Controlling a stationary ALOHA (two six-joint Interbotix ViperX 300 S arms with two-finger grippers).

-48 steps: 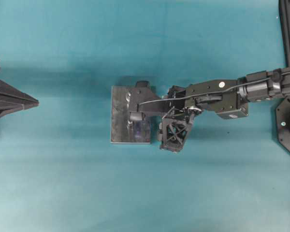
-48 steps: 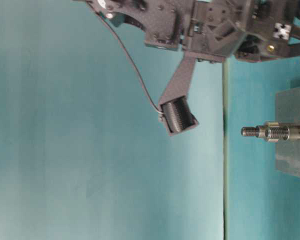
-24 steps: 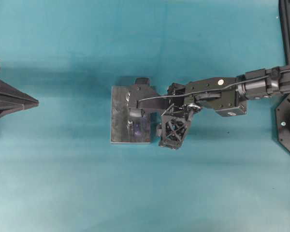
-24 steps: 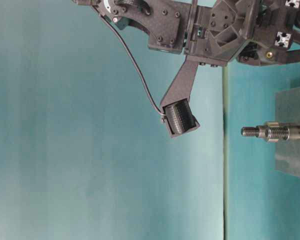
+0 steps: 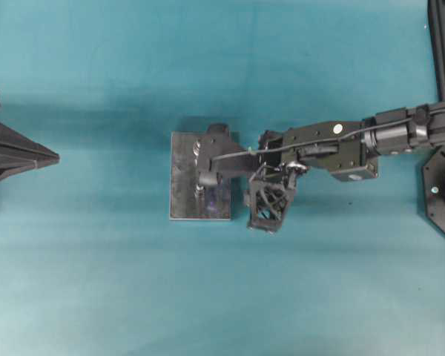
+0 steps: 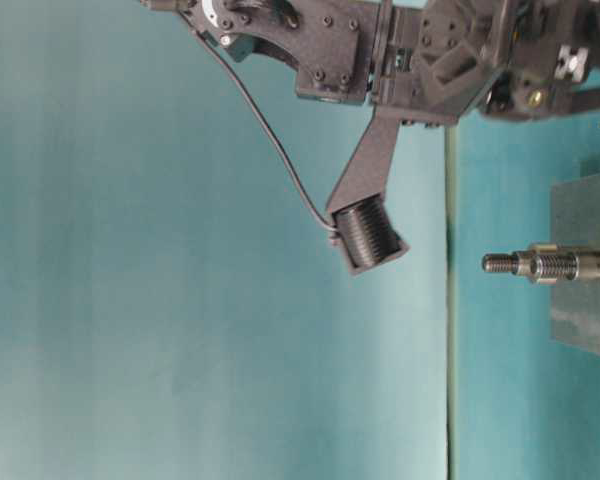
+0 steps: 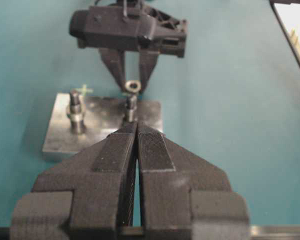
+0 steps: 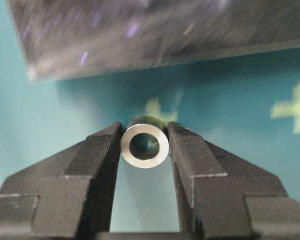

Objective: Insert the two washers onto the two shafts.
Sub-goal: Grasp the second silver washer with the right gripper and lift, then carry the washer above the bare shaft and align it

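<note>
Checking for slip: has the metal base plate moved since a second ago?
No. In the overhead view the metal base plate lies at the same spot on the teal table.

Overhead looks straight down, table-level sideways; both wrist cameras, close, share the metal plate [image 7: 102, 127].

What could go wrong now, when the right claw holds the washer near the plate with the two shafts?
1. The right claw pinches the washer only by its rim, so it may slip or tilt.
2. The washer hangs low beside the plate, not yet above a shaft; a slightly off-centre descent could catch on the tip.
</note>
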